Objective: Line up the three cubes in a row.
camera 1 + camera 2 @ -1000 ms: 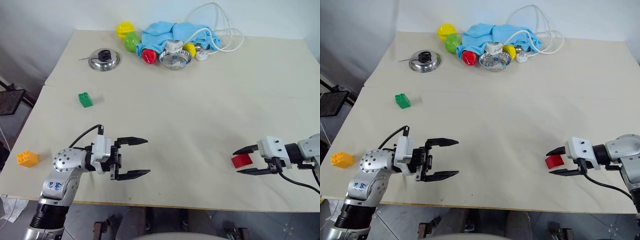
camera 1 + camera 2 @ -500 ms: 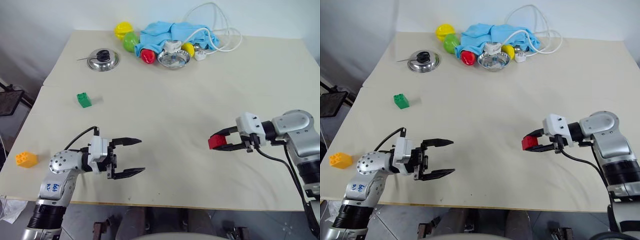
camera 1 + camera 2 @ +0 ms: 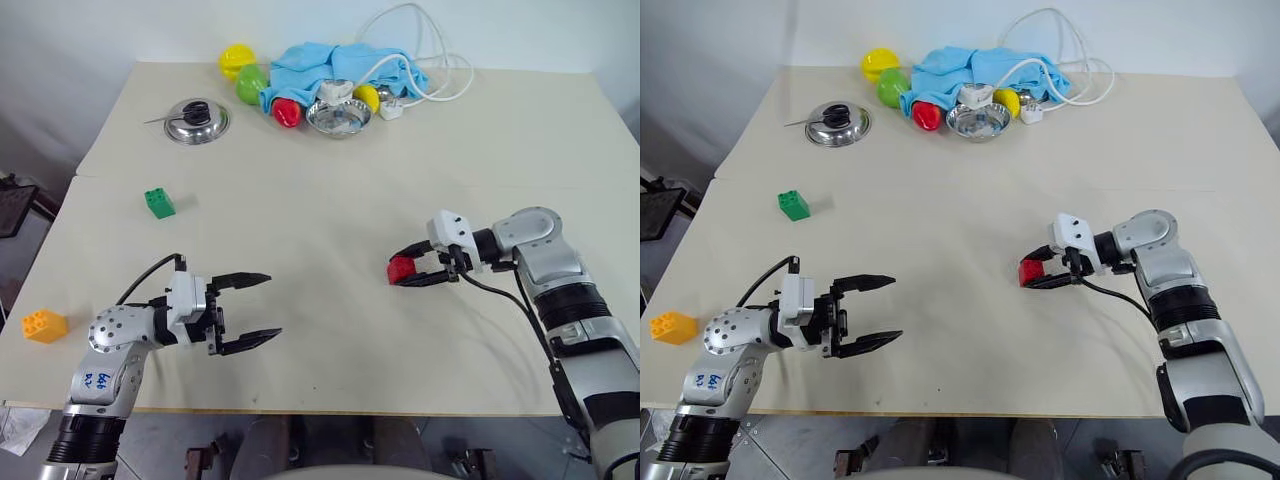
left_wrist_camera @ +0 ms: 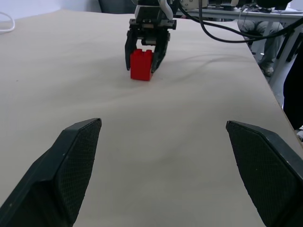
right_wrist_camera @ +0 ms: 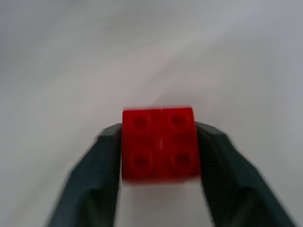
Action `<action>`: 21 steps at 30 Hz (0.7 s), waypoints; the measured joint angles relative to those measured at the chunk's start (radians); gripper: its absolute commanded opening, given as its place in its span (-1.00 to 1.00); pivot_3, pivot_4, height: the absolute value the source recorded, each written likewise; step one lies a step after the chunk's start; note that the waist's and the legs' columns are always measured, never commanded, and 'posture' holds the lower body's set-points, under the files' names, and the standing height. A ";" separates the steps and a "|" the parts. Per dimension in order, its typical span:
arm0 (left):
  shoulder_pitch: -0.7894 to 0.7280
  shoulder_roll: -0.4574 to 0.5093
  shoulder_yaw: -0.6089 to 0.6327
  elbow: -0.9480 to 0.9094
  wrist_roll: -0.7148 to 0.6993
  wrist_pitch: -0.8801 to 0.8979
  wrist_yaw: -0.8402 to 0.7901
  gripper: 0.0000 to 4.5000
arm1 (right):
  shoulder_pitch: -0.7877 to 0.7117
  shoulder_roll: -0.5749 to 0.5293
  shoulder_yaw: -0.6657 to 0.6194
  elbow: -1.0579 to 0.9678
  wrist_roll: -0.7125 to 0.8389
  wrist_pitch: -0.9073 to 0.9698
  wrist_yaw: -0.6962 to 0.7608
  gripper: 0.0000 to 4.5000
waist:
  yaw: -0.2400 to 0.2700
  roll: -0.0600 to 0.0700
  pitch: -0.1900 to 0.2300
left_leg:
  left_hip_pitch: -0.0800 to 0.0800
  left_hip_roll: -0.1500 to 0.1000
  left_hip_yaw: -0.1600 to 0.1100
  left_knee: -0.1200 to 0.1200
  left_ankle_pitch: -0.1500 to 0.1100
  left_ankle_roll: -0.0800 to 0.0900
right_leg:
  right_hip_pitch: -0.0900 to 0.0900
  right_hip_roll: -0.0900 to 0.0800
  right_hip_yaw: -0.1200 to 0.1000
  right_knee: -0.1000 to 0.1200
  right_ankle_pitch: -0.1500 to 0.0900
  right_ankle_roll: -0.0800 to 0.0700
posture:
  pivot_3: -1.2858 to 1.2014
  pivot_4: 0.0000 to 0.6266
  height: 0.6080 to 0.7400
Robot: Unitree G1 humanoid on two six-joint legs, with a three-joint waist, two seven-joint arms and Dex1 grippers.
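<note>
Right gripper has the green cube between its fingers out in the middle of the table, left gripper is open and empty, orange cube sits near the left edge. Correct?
Not quite: the cube between the right gripper's fingers is the red cube, as the right wrist view shows. The green cube lies alone on the table's left side. The left gripper is open and empty, and the orange cube sits near the left edge.

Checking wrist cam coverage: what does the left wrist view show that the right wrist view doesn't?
Left wrist view alone: the left gripper with its fingers wide apart and nothing between them, and the whole right gripper seen head-on across the table, with its cables behind it.

Right wrist view alone: the studded face of the red cube close up, four studs in a square, with a finger against each side.

Both: the red cube between the right gripper's two fingers, over the beige tabletop.
</note>
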 measured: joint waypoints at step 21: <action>0.496 -0.379 0.475 -0.202 0.059 -0.085 0.693 1.00 | 0.514 0.044 -0.453 -0.401 0.409 0.004 -0.160 0.97 | 0.015 -0.001 0.000 | 0.002 0.000 0.000 -0.001 -0.002 0.001 | 0.003 -0.002 0.000 -0.003 0.001 0.001 | 0.03 -0.52 1.00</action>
